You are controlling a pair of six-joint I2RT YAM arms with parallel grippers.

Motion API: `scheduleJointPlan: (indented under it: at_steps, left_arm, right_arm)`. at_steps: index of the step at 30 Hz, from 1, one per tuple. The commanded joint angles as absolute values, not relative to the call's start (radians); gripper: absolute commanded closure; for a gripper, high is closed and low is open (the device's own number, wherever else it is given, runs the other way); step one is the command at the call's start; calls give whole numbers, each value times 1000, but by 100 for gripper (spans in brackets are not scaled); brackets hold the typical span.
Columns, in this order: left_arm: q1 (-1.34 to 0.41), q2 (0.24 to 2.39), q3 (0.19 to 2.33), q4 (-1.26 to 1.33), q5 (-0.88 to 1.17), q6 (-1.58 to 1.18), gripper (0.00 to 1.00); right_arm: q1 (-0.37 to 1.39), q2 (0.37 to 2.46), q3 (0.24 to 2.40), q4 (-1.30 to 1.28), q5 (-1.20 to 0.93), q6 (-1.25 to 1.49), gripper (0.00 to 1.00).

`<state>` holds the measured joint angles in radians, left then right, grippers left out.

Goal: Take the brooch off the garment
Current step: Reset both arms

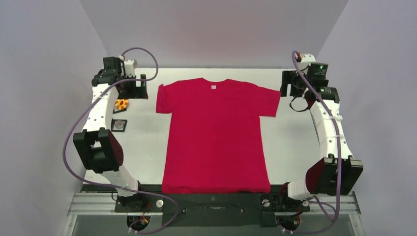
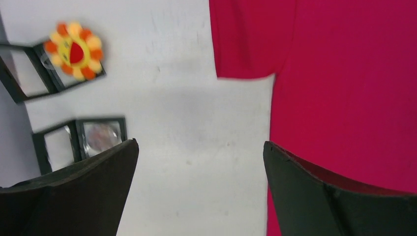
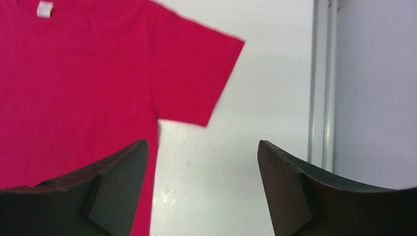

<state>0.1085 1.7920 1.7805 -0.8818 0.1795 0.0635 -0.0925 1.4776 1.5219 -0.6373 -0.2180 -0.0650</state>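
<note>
The garment (image 1: 216,132), a bright red T-shirt with a small white neck label (image 3: 44,9), lies flat in the middle of the table. The brooch (image 1: 121,103), an orange and yellow flower with a red centre, rests on a small black frame left of the shirt, apart from the cloth; the left wrist view shows the brooch (image 2: 74,50) at upper left. My left gripper (image 1: 136,87) hangs open near the shirt's left sleeve (image 2: 251,39), nothing between its fingers (image 2: 98,187). My right gripper (image 1: 291,84) is open beside the right sleeve (image 3: 196,73), over bare table.
A second black frame (image 1: 119,124) holding a round silvery piece (image 2: 101,135) lies just in front of the brooch's frame. The table's right edge with a metal rail (image 3: 322,83) runs close to the right gripper. Both arms' elbows stand at the near corners.
</note>
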Motion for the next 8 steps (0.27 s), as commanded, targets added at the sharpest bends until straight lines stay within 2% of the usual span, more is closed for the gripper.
scheduleJointPlan:
  at_steps: [1,8]
  left_arm:
    - [106,1629,1512,-791,154,89,4]
    - [67,1498,1373,-732,143,90,4]
  right_arm:
    - [-91,1340,1330,-633,-243,-71,23]
    - [-92,1227,1217,-660,-218,-132,22]
